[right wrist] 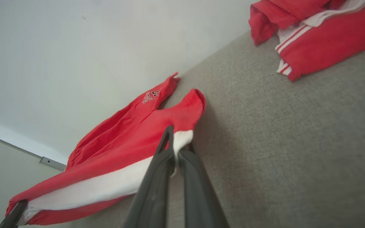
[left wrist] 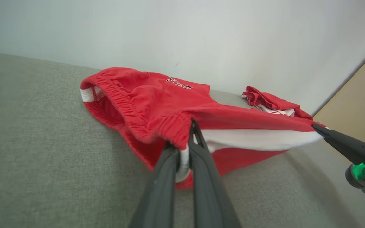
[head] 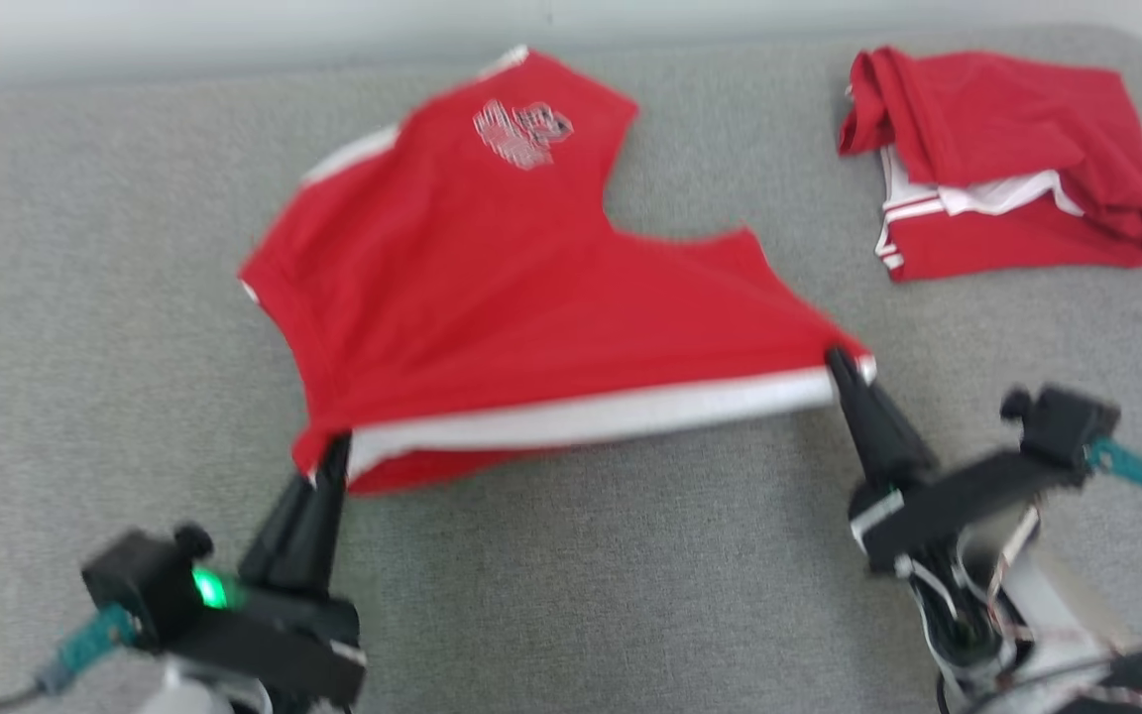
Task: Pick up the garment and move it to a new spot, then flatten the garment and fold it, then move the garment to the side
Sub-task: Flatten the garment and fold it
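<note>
Red shorts (head: 492, 297) stretch between the left pincer (head: 333, 446) and right pincer (head: 837, 359), each clamped on an end of the white stripe, the rest trailing on the surface (head: 630, 555) beyond them. Uneven pulling could slip one end free.

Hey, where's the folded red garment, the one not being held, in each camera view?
Head view: folded red garment, upper right.
Left wrist view: garment right of centre, behind the held shorts.
Right wrist view: garment, top right corner.
Shared landmark: the shorts' white stripe.

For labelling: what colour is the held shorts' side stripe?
White stripe on red shorts, best in head view.
</note>
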Robot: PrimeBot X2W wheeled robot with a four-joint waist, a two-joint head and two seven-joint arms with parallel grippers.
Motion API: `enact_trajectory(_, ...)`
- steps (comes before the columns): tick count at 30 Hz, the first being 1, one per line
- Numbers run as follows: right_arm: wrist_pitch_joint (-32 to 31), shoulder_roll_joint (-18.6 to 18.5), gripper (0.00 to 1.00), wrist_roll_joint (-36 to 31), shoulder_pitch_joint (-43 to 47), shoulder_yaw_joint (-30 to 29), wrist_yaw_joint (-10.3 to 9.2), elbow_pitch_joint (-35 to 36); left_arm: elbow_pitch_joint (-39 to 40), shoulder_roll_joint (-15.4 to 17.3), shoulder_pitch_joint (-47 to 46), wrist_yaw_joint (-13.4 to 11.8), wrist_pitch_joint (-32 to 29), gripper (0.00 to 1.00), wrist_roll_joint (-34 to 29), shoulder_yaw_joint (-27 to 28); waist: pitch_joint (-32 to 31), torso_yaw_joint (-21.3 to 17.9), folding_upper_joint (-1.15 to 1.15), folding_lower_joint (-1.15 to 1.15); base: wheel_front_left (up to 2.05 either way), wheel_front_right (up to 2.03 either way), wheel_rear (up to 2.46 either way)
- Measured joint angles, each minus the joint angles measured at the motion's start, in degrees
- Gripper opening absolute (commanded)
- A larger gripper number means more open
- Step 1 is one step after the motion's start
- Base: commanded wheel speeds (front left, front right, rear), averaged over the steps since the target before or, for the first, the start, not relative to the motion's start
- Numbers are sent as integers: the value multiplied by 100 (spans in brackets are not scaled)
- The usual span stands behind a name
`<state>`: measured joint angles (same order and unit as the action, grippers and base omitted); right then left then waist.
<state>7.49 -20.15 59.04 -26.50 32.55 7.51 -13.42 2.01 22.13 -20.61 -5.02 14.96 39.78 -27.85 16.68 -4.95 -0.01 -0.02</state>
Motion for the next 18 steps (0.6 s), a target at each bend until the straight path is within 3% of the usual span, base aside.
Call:
enact_trajectory(7,-447,-8,0,-201,1115,-514,0,592,9,-323,921,38,-1,0,-326,151,-401,79,0,1,0,0,0)
enact_trajectory(18,-1636,335,0,-583,2722,-1295,0,1626,40,-656,1924,194,3,0,-536,161,-912,376,0,1,0,0,0)
